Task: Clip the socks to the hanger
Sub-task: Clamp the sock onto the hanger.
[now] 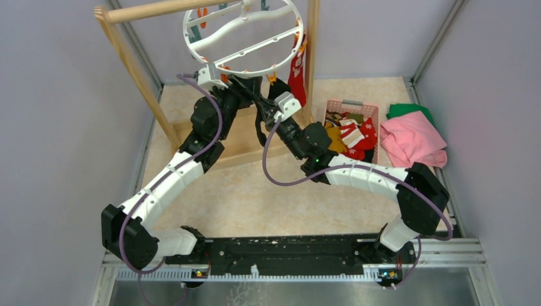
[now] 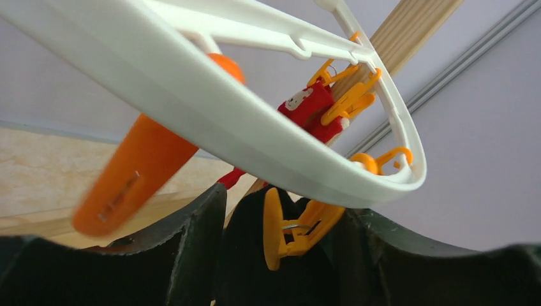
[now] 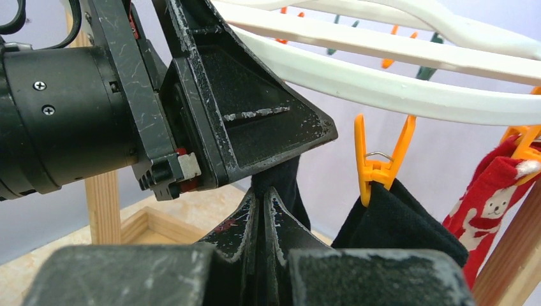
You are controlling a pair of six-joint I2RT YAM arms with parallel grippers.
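The white ring hanger [image 1: 242, 38] hangs from a wooden rack. A red patterned sock [image 1: 296, 70] is clipped at its right side and also shows in the right wrist view [image 3: 491, 191]. A black sock [image 3: 395, 223] hangs from an orange clip [image 3: 379, 159] on the ring's rim [image 3: 395, 92]. My right gripper [image 3: 268, 204] is shut on a strip of black sock fabric [image 3: 284, 182] just below the ring. My left gripper [image 2: 281, 255] is open under the ring [image 2: 255, 127]. The same orange clip [image 2: 287, 226] and black fabric show in the gap between its fingers.
A pink basket [image 1: 353, 104] holding more socks, red-white striped and yellow, stands to the right of the rack. Folded pink [image 1: 411, 143] and green [image 1: 408, 109] cloths lie further right. The rack's wooden posts [image 1: 137, 70] flank the hanger. A loose orange clip [image 2: 137, 172] dangles close to the left wrist camera.
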